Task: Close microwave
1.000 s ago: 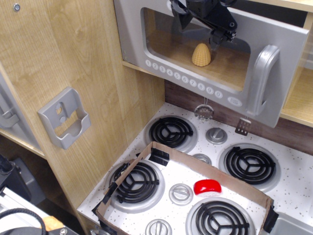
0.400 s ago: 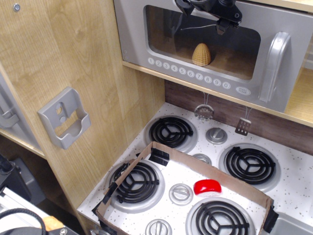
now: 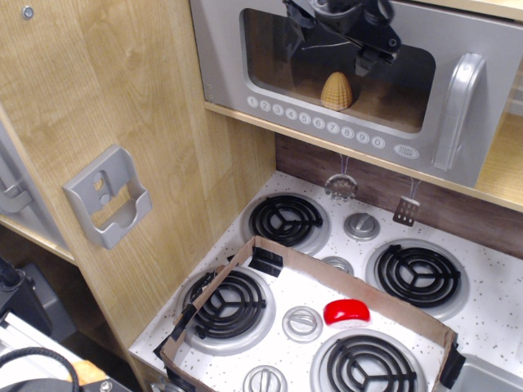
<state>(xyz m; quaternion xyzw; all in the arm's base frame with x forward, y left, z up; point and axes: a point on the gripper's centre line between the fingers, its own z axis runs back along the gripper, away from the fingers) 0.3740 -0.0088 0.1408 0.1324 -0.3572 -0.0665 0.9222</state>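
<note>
The microwave (image 3: 222,69) is at the top of the view, a light-wood compartment with a silver-grey door. The door lies flush against the compartment, with its chunky grey handle (image 3: 456,110) on the right and the row of number buttons (image 3: 315,124) along the bottom. A yellow toy corn (image 3: 337,91) shows through the clear window. My black gripper (image 3: 332,45) hangs in front of the upper part of the window, just off the door, its fingers spread and holding nothing. Its upper part is cut off by the frame edge.
A grey wall-mounted holder bracket (image 3: 108,198) is on the wooden side panel at left. Below is a toy stove (image 3: 490,269) with black burners, a brown cardboard frame (image 3: 343,282) and a red piece (image 3: 346,311). Small utensils (image 3: 341,186) hang under the microwave shelf.
The microwave door swung from ajar to flush against the compartment. My gripper followed it back, then eased slightly away from the window.
</note>
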